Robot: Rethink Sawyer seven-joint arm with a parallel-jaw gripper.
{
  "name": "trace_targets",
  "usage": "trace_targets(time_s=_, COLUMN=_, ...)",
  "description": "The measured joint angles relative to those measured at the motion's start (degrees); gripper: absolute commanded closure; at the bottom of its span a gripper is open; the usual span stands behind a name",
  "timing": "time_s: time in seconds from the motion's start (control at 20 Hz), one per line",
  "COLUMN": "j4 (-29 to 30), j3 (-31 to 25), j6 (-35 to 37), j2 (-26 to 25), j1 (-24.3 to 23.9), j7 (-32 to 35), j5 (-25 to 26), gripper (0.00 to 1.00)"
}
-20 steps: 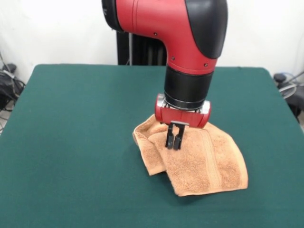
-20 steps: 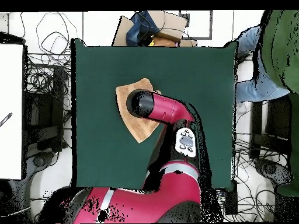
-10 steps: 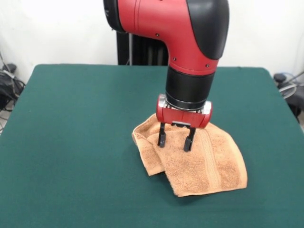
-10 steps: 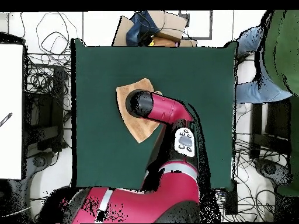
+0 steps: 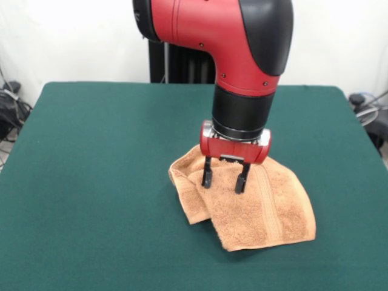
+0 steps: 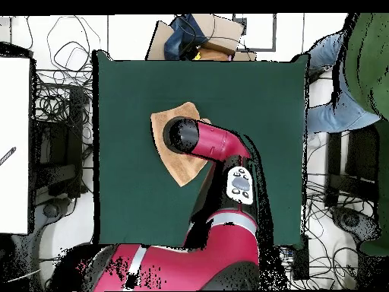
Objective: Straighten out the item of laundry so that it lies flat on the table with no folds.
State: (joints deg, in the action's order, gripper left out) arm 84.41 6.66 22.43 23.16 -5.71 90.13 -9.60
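Note:
The orange-tan terry towel (image 5: 254, 209) lies rumpled and partly folded on the dark green table (image 5: 91, 157), a little right of the middle in the front view. Its left side is doubled over in a thick fold and one woven band runs down the right part. My gripper (image 5: 225, 181) stands straight above the towel's upper part, open, with its fingertips (image 5: 207, 180) at or just above the cloth and nothing held. In the overhead view the arm hides the gripper and covers much of the towel (image 6: 176, 169).
The red arm (image 6: 220, 152) reaches from the picture's bottom across the table (image 6: 129, 99) in the overhead view. A person (image 6: 342, 84) sits at the right edge there. Cables and boxes lie around the table's outside.
The gripper was shut above the towel one second ago; it has opened. The arm has stayed over the same spot.

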Motion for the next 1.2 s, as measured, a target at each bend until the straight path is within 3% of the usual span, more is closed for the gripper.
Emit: trace_targets(time_s=1.2, j4=0.02, j3=-0.07, j6=-5.16, j2=-2.62, j1=-0.93, j7=0.0, j5=-0.02, gripper=0.0)
